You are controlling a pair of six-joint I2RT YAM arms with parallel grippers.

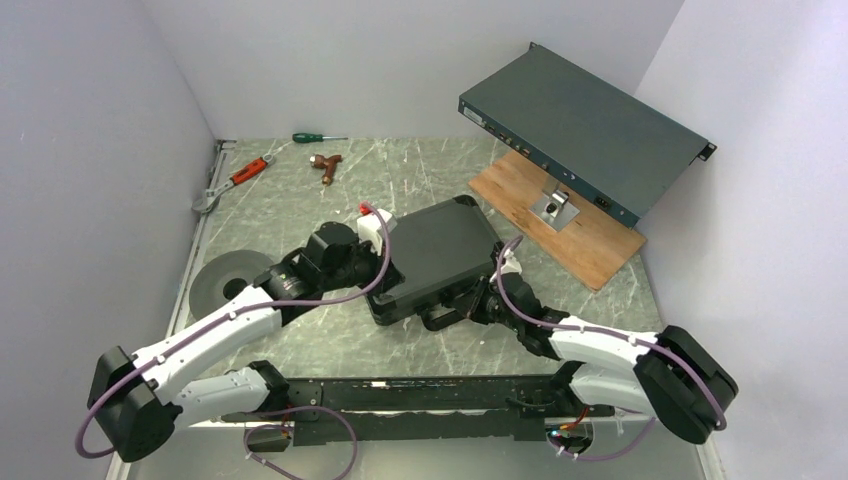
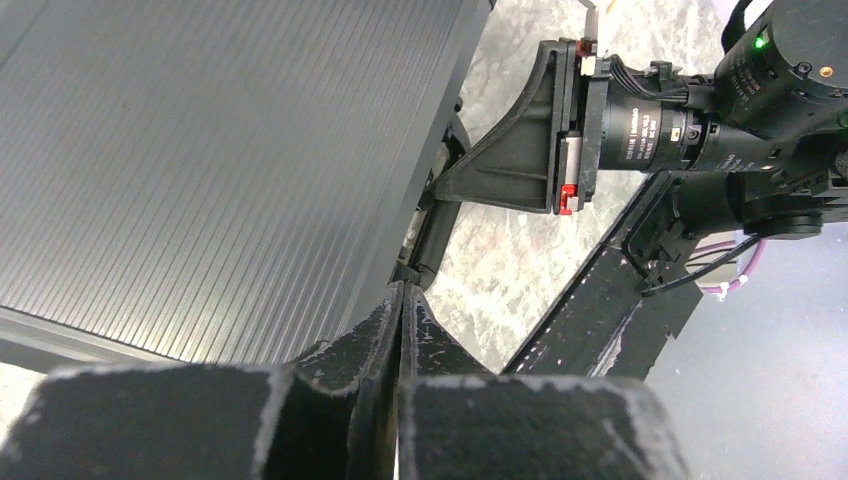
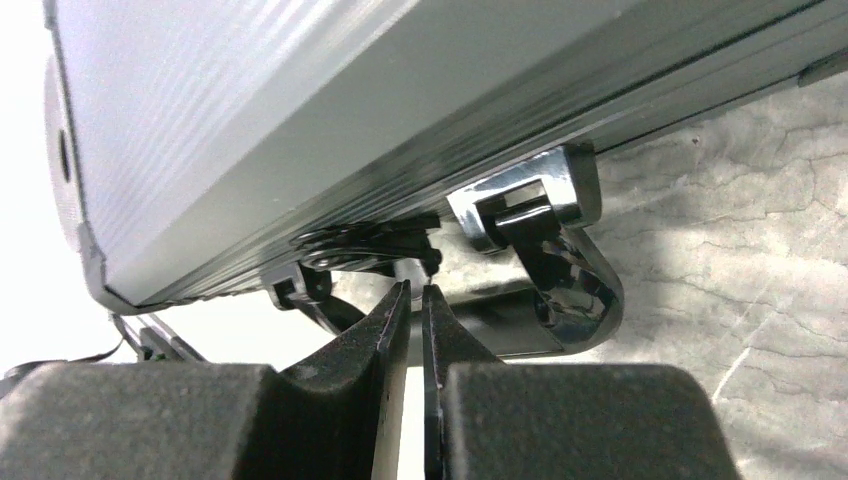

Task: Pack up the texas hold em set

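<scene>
The black hard case (image 1: 440, 245) lies closed on the marbled table, its ribbed lid filling the left wrist view (image 2: 220, 150) and the right wrist view (image 3: 300, 130). Its handle (image 1: 440, 322) hangs off the near edge and also shows in the right wrist view (image 3: 570, 290). My left gripper (image 1: 383, 297) is shut and empty at the case's near left corner (image 2: 402, 290). My right gripper (image 1: 476, 300) is shut with only a hairline gap, its tips (image 3: 415, 290) just below a latch (image 3: 370, 245) beside the handle. Chips, card decks and dice are out of view.
A long grey-green rack box (image 1: 585, 140) leans at the back right over a wooden board (image 1: 560, 225). A green screwdriver (image 1: 318, 138), a wrench (image 1: 232, 180) and a brown fitting (image 1: 325, 165) lie at the back left. A grey disc (image 1: 225, 275) sits left.
</scene>
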